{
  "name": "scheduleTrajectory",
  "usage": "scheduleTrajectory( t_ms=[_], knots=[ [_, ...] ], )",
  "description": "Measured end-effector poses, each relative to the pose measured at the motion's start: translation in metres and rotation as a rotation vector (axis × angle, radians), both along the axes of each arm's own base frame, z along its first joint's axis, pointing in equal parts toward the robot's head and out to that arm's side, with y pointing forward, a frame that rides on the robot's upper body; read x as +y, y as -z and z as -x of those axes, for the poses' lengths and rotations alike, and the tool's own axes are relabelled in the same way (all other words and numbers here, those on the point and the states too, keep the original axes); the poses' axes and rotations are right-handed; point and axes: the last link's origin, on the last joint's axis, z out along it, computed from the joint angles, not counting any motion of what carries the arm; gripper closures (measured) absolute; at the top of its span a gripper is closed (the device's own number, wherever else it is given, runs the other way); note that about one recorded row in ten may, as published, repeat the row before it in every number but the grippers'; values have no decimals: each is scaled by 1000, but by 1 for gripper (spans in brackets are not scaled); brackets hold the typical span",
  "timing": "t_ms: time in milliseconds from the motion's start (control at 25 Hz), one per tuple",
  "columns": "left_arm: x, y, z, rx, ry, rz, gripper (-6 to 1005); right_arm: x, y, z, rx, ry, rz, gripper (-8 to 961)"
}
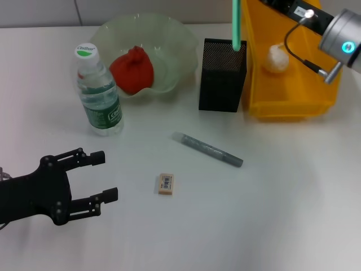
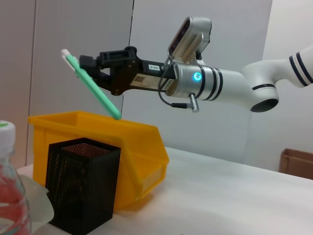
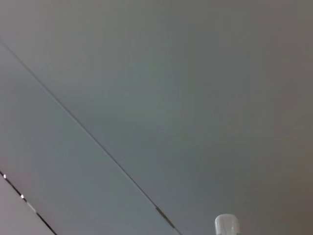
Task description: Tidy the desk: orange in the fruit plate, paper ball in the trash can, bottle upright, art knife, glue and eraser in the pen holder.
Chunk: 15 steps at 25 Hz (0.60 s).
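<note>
The right gripper (image 2: 90,68), fingers closed on the green knife (image 2: 93,88), holds it tilted with its lower tip just above the holder (image 2: 82,183), while the left gripper (image 1: 93,178) waits open.

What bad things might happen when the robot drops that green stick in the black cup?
1. The right gripper holds the green art knife tilted above the black pen holder, beside the yellow trash can. Released now, it might hit the rim or land in the can.
2. The pen holder is light mesh; a push could tip it toward the fruit plate.
</note>
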Motion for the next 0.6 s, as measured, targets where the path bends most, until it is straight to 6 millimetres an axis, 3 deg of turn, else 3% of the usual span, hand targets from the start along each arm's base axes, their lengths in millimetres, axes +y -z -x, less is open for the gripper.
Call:
scheduleTrajectory(
  t_ms=[280, 600],
  knots=[
    [-1, 1, 0, -3, -4, 1, 221, -4, 18, 5, -230, -170, -188, 797],
    [-1, 1, 0, -5, -8, 4, 221, -9, 28, 4, -374, -269, -268, 785]
  ],
)
